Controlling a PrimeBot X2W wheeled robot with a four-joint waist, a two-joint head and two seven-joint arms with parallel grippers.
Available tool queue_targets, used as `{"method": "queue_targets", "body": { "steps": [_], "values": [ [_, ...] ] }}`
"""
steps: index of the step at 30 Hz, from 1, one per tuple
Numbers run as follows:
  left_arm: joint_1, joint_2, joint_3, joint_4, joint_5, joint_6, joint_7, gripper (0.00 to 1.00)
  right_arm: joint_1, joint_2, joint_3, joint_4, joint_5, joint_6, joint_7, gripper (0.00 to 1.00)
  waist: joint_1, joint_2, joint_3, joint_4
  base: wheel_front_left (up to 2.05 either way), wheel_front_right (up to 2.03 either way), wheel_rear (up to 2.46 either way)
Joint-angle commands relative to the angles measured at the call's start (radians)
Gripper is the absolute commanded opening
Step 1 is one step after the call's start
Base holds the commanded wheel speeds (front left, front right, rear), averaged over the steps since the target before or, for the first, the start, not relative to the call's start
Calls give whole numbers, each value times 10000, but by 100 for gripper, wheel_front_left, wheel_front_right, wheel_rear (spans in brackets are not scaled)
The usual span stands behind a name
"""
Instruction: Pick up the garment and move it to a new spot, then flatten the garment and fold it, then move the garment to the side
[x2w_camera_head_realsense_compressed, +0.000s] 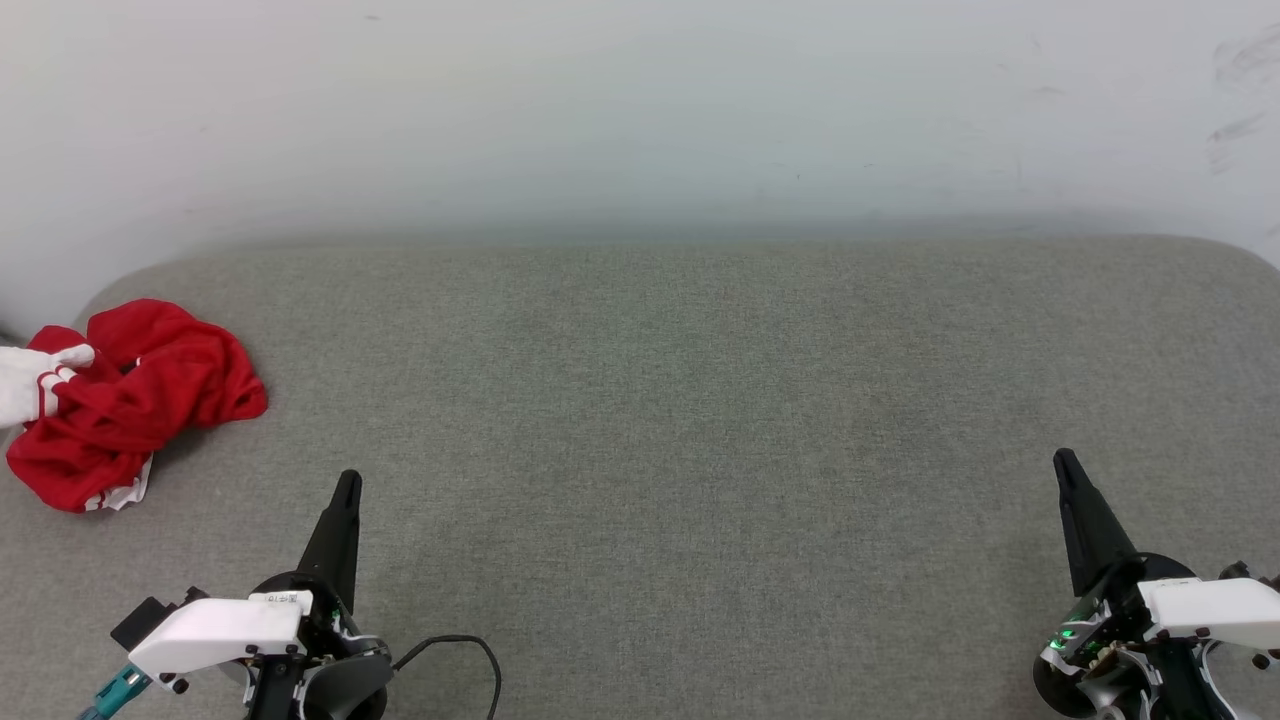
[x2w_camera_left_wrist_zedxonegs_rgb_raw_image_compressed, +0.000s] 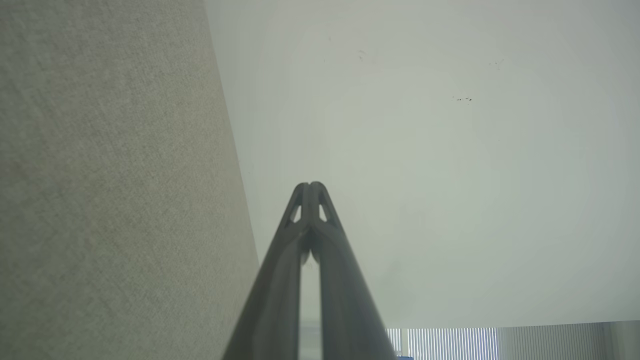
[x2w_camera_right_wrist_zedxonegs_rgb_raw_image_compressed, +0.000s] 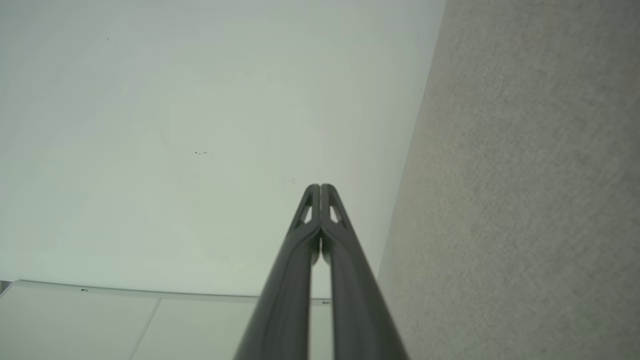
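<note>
The garment (x2w_camera_head_realsense_compressed: 140, 395), a red T-shirt with a white sleeve and striped trim, lies crumpled at the far left of the grey fabric surface (x2w_camera_head_realsense_compressed: 680, 400), partly cut off by the frame edge. My left gripper (x2w_camera_head_realsense_compressed: 347, 485) rests at the lower left, to the right of and nearer than the shirt, apart from it. Its fingertips touch, shut on nothing, as the left wrist view shows (x2w_camera_left_wrist_zedxonegs_rgb_raw_image_compressed: 311, 186). My right gripper (x2w_camera_head_realsense_compressed: 1062, 460) sits at the lower right, far from the shirt. It is shut and empty too (x2w_camera_right_wrist_zedxonegs_rgb_raw_image_compressed: 320, 187).
A pale wall (x2w_camera_head_realsense_compressed: 640, 110) rises behind the grey surface along its far edge. A black cable (x2w_camera_head_realsense_compressed: 470, 650) loops beside the left wrist. The wide middle of the surface lies between the two grippers.
</note>
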Motion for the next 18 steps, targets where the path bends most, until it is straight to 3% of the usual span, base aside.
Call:
{"method": "queue_targets", "body": {
  "steps": [1,18],
  "values": [
    [-74,-10,15,0,15,-15,20,0,-118,25,4,2,-45,-3,8,0,0,0,0,0,0,0,0],
    [-74,-10,17,0,15,-15,19,0,-118,25,5,2,-45,-3,7,0,0,0,0,0,0,0,0]
  ]
}}
